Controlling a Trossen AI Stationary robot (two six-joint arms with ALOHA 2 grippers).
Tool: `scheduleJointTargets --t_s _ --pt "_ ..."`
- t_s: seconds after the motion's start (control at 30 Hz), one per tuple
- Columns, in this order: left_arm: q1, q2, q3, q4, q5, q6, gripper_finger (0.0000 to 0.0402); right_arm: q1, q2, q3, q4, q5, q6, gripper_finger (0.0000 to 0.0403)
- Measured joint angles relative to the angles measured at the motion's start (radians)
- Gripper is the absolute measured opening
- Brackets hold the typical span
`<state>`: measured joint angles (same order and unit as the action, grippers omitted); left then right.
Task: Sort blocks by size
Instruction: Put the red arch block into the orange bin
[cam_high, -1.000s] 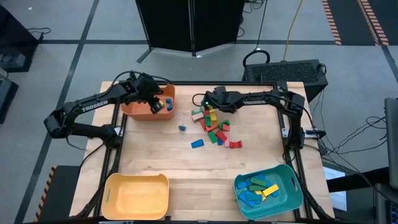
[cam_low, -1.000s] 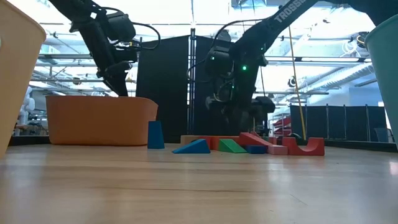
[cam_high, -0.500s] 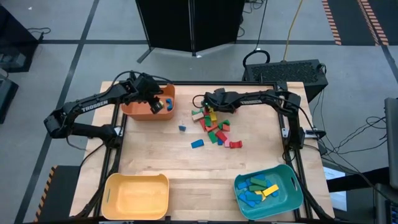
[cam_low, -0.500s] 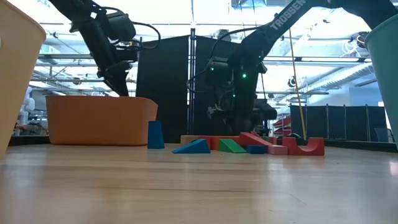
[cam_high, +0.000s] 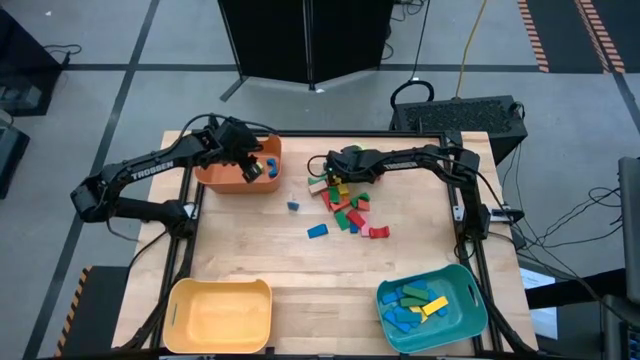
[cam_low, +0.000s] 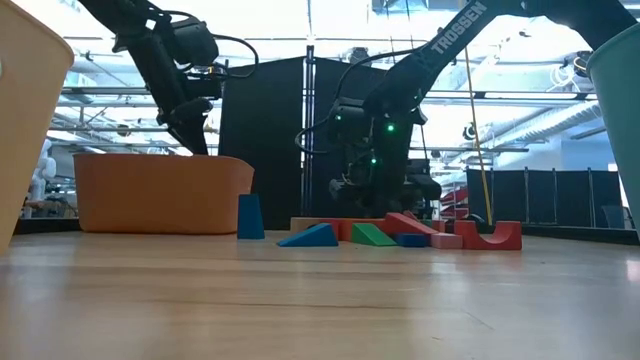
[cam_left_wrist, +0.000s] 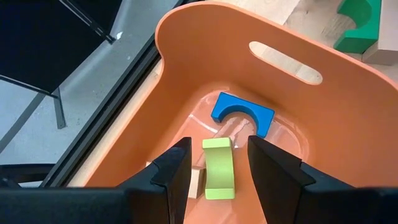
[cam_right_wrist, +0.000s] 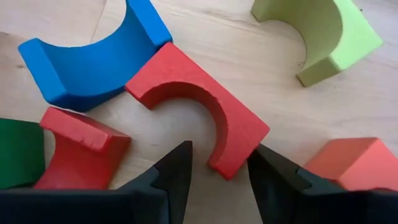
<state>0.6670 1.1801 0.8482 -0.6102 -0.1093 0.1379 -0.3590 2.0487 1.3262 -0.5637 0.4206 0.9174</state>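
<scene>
The orange bin (cam_left_wrist: 186, 68) holds a blue arch (cam_left_wrist: 242, 115) and a light-green arch (cam_left_wrist: 219, 168); the left gripper (cam_left_wrist: 217, 165) hovers above it, fingers apart, as does the right gripper (cam_right_wrist: 217, 165) over a red arch (cam_right_wrist: 205, 106).

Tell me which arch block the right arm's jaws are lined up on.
The red arch. One leg sits in front of the gap between the right gripper jaws, while the blue arch and the light-green arch lie farther off.

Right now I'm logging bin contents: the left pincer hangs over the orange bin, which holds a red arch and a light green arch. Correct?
Not quite. The arch in the orange bin is blue, not red, as the left wrist view shows. The left pincer does hang over it, with the light green arch below.
</scene>
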Motion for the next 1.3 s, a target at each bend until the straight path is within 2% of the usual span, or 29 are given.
scheduleJointTargets --t_s 0.27,0.7,0.97,1.13,1.2,1.3 --pt "0.000 0.000 0.000 0.002 0.000 0.000 0.0158 -0.002 0.000 0.000 0.019 0.000 -0.014 0.0126" --pt "0.000 0.000 0.000 0.009 0.000 0.015 0.0158 0.001 0.000 0.000 0.023 0.053 0.002 0.0018" --pt "-0.002 0.000 0.001 0.088 0.000 0.029 0.0158 0.028 0.000 0.000 0.039 0.146 -0.004 0.0022" --pt "-0.013 0.000 0.002 0.142 0.050 0.032 0.0158 0.058 0.000 0.000 0.108 0.239 -0.072 0.0018" --pt "-0.018 0.000 0.002 0.158 0.100 0.033 0.0158 0.075 -0.006 -0.001 0.138 0.313 -0.133 0.0019" --pt "-0.022 0.000 0.002 0.175 0.160 0.047 0.0158 0.111 -0.010 0.000 0.218 0.486 -0.283 0.0022"
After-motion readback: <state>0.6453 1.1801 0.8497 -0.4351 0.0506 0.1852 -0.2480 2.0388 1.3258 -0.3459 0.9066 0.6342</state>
